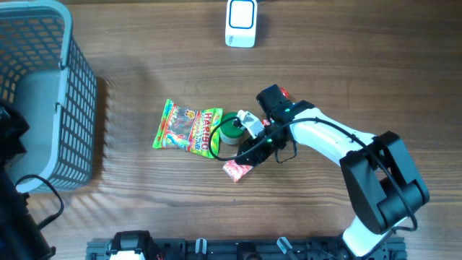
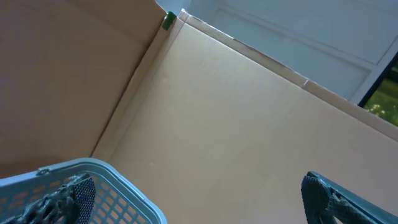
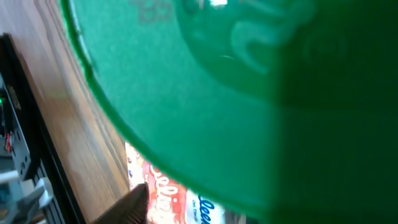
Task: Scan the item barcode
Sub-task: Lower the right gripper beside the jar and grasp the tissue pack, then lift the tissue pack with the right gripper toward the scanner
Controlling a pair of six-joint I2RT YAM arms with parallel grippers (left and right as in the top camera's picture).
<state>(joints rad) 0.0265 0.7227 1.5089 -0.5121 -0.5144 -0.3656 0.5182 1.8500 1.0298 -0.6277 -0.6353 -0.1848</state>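
A round green container lies at the table's middle, between a Haribo bag and my right gripper. In the right wrist view the green container fills nearly the whole picture, very close to the camera, beside the jaws. Only one dark finger shows, at the bottom left; the other is hidden, so the grip cannot be judged. A red and white packet lies under the gripper. The white scanner stands at the far edge. My left gripper hangs wide open and empty by the basket rim.
A grey-blue mesh basket takes up the far left of the table. The left arm's dark body and its cable sit beside the basket. A black rail runs along the table's front edge.
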